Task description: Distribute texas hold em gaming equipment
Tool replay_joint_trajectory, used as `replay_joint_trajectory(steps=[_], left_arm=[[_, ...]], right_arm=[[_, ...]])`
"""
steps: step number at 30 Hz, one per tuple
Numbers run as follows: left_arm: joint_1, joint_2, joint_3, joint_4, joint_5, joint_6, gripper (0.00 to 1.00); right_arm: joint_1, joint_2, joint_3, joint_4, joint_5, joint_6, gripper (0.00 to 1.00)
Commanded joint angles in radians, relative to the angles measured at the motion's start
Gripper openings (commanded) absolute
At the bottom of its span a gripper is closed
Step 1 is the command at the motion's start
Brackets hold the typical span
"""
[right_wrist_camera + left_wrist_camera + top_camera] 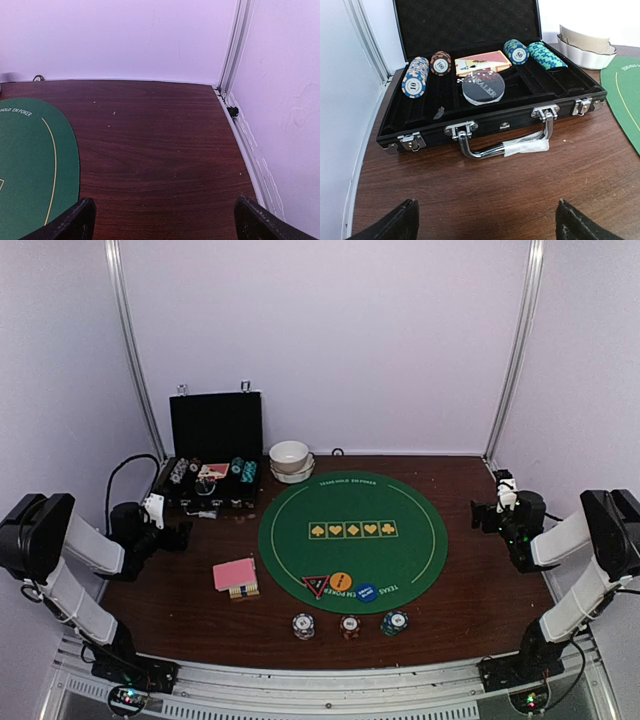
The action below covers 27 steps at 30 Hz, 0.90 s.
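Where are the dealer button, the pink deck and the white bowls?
dealer button [483, 89]: left wrist view, centre of its clear face.
pink deck [234, 573]: top external view, middle of the top card.
white bowls [291, 466]: top external view, near outer wall.

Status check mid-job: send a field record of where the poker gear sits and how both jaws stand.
case: open, far left, holding chip rows, a card box, a dealer button
card deck: pink, beside the left edge of the mat
markers: red triangle, orange disc, blue disc, on the mat's near edge
chip stacks: three, on the table nearer than the mat
bowls: stacked, right of the case
left jaws: open, empty, facing the case
right jaws: open, empty, over bare table
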Motion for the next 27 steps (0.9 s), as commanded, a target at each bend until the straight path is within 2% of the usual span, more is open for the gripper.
replay_joint_trajectory(steps=[1,14,16,19,22,25,27], left_arm=[[0.009,0.008,0.016,0.057,0.001,-0.009,0.98],[0.008,0.009,0.018,0.054,0.001,-0.009,0.98],[0.007,0.008,0.018,0.055,0.0,-0.009,0.98],[0.01,0.0,0.018,0.052,0.024,-0.009,0.98],[0.01,-0.056,0.085,-0.101,0.084,0.015,0.98],[0.01,-0.1,0.214,-0.387,0.1,0.042,0.98],[0.009,-0.126,0.258,-0.491,0.103,0.071,0.98]], right_arm=[[0.007,0.009,0.015,0.028,0.017,-0.007,0.99],[0.007,0.004,0.019,0.023,0.059,0.009,0.99],[0.007,-0.053,0.065,-0.098,0.148,0.039,1.0],[0.007,-0.111,0.22,-0.439,0.2,0.05,0.99],[0.007,-0.129,0.318,-0.596,0.165,0.05,0.99],[0.007,-0.172,0.335,-0.603,0.159,0.12,1.0],[0.007,-0.205,0.354,-0.628,0.159,0.14,1.0]])
